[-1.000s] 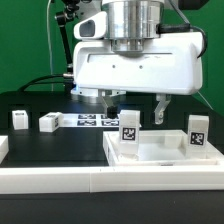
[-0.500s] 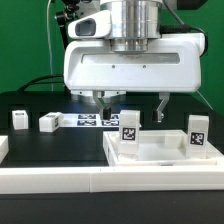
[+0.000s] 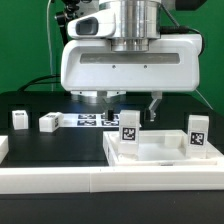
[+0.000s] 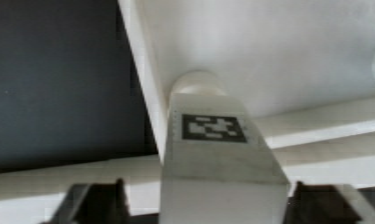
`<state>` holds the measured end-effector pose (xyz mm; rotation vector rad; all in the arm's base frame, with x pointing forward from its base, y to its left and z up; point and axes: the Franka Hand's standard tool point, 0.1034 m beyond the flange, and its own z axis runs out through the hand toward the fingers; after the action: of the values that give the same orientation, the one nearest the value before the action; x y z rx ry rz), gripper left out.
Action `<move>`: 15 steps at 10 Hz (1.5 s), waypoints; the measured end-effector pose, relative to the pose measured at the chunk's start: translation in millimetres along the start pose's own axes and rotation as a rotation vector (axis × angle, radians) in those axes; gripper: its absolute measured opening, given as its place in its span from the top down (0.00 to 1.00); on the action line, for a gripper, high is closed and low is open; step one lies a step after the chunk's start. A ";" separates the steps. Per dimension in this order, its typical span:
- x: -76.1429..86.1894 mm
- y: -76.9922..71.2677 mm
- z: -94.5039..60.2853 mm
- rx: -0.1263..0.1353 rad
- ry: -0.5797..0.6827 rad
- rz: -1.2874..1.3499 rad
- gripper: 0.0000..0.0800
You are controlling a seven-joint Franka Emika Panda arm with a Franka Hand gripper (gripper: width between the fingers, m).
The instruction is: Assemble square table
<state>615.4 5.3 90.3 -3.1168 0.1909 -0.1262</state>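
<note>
The white square table top [image 3: 150,160] lies at the exterior view's right, rim up. A tagged white leg post [image 3: 128,127] stands upright on its near corner, and a second leg [image 3: 197,132] stands at the far right. My gripper [image 3: 130,103] hangs right over the first leg. In the wrist view that leg [image 4: 216,150] runs between my dark fingers [image 4: 95,205], with the gripper [image 4: 205,206] astride it. A narrow gap shows on one side, almost none on the other. The table top [image 4: 255,40] fills the view behind it.
Two loose white leg posts [image 3: 19,119] [image 3: 48,122] lie on the black table at the exterior view's left. The marker board [image 3: 90,120] lies to the right of them. A long white rail [image 3: 60,182] runs along the front edge.
The arm has shifted slightly over the near leg. The fingers have drawn inward from wide open to close beside the leg.
</note>
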 end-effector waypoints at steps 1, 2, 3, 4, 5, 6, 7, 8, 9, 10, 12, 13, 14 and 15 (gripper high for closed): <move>0.0 0.0 0.0 0.000 0.000 0.011 0.56; 0.0 0.1 0.0 0.000 0.000 0.029 0.64; 0.0 0.1 0.0 0.000 0.000 0.029 0.64; 0.0 0.0 0.0 0.001 0.000 0.056 0.64; 0.0 0.2 0.0 0.001 0.000 0.129 0.64; -0.3 1.0 0.3 0.006 0.000 0.258 0.64; -0.5 1.2 0.6 0.006 0.002 0.370 0.64; -0.8 1.3 0.7 0.006 0.004 0.477 0.64; -1.0 1.6 0.8 0.006 0.004 0.581 0.64; -1.2 1.7 0.9 0.006 0.003 0.645 0.64; -1.6 0.9 1.3 0.009 0.002 0.864 0.64; -1.6 -0.3 1.4 0.010 0.003 0.980 0.64; -2.0 -2.7 1.6 0.010 0.002 1.081 0.64; -2.3 -4.7 1.8 0.008 -0.002 1.172 0.64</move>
<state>613.8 10.3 88.4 -2.4526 1.8539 -0.0877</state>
